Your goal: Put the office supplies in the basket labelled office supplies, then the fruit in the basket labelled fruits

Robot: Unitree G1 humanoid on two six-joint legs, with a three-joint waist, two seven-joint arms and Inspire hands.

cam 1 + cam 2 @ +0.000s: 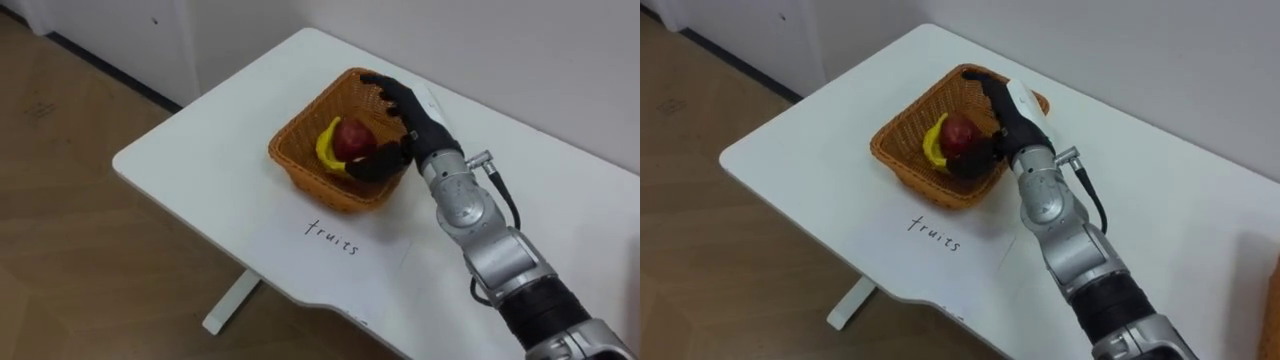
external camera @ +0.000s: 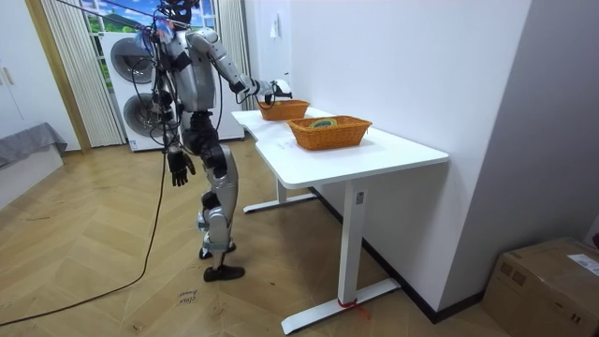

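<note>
On the wood floor (image 2: 112, 253) by the curtain (image 2: 65, 75) and washing machines (image 2: 131, 61), the robot stands at the far end of the white table (image 2: 374, 154), its left hand (image 2: 178, 167) hanging loose-fingered at its side. There a wicker basket (image 1: 310, 170) holds a banana (image 1: 326, 150) and a red apple (image 1: 350, 140), with a handwritten sheet (image 1: 340, 240) just in front. The right hand (image 1: 410, 120) is spread over the basket, fingers straight across its far rim, grasping nothing. Further right are a second basket (image 2: 329, 133) and, on the floor, a cardboard box (image 2: 547, 281).
</note>
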